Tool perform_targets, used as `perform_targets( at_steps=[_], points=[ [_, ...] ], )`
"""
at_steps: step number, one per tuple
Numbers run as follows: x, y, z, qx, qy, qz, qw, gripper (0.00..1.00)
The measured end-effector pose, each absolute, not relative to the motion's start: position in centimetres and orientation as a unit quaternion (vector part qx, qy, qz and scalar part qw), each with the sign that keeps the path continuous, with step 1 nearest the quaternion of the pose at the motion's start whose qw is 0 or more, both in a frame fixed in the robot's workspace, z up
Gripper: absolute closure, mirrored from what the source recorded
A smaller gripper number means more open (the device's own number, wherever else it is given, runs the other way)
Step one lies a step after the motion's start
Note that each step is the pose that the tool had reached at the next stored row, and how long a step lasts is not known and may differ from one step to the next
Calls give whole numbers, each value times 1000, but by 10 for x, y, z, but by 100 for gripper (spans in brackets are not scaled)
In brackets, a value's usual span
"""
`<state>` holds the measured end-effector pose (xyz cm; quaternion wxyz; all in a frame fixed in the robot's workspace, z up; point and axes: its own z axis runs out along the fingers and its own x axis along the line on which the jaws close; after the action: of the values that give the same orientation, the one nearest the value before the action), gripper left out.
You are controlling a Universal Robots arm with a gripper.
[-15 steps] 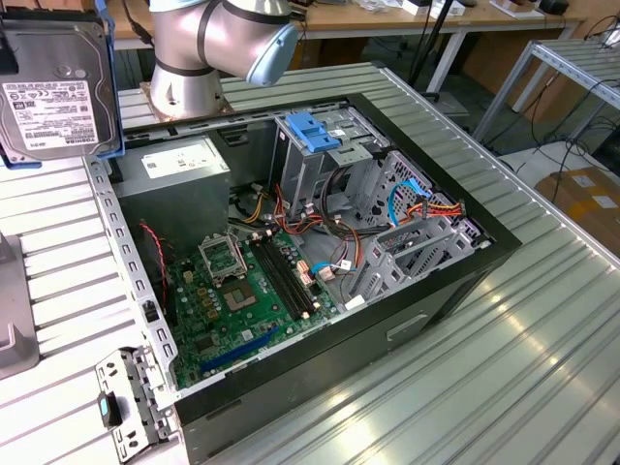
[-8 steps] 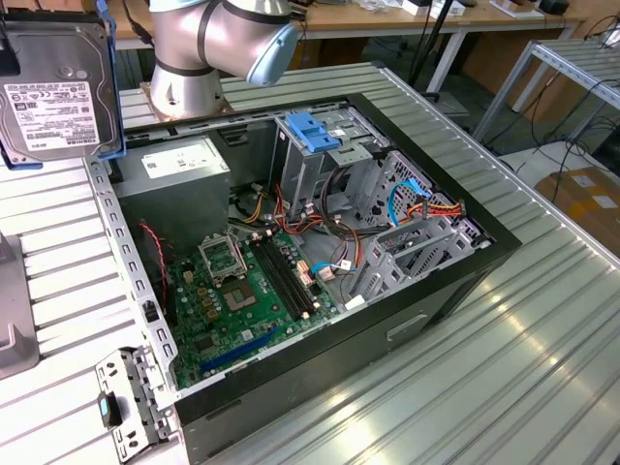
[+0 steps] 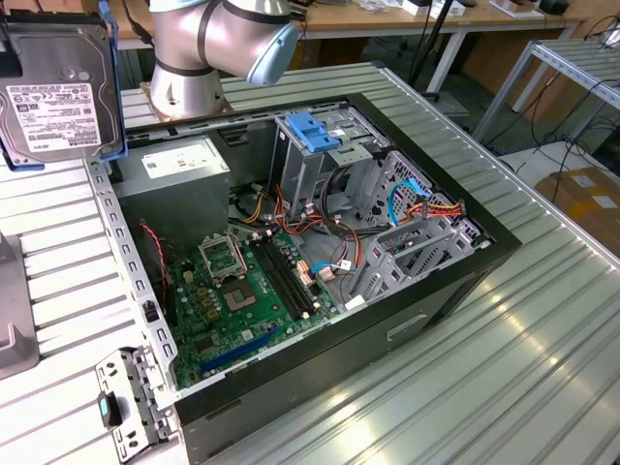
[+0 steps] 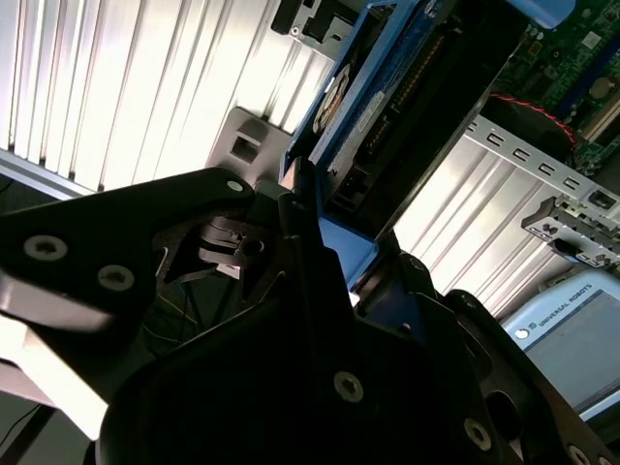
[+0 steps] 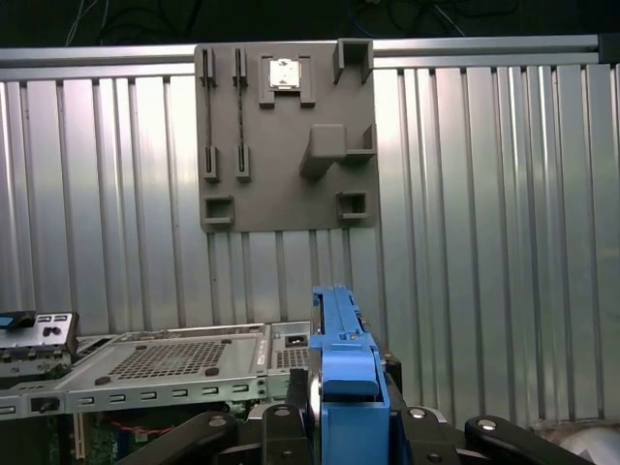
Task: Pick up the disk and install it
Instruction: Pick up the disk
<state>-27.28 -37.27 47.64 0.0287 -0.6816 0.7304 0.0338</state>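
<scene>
Disk position: the disk (image 3: pixel 58 92) is raised at the upper left of the exterior view. It stands upright with its labelled face to the camera and its blue carrier running down the edge nearer the frame's centre. It is outside the computer case (image 3: pixel 455 208).
Hand state: in the second wrist view the hand (image 4: pixel 349 257) pinches the disk (image 4: pixel 387 107), with a black finger pressed against each side of the blue carrier. In the first wrist view the carrier's blue edge (image 5: pixel 344 387) rises from between the same two fingers.
Arm: the arm (image 3: pixel 213 39) shows as a grey joint with a pale blue cap at the top of the exterior view, just behind the case.
Case: it lies on its side in the centre of the exterior view, open upward, on the ribbed metal table (image 3: pixel 542 368).
Case contents: a green motherboard (image 3: pixel 242 291) fills the lower-left part of the opening. A grey power supply (image 3: pixel 184 170) sits at its upper left. A metal drive cage (image 3: pixel 315 145) with a light-blue latch piece stands at the upper middle, with red, yellow and blue cables beside it.
Table items: a grey fixture plate (image 5: pixel 281 136) with slots and small pockets lies flat on the table in the first wrist view. A small perforated bracket (image 3: pixel 131 397) lies at the lower left of the exterior view, just beside the case corner.
</scene>
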Motion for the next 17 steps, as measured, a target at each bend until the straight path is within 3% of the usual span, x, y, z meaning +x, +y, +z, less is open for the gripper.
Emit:
perform_targets(
  at_steps=[17],
  points=[
    [-270, -377, 475, -682, 730, 34, 29, 63]
  ],
)
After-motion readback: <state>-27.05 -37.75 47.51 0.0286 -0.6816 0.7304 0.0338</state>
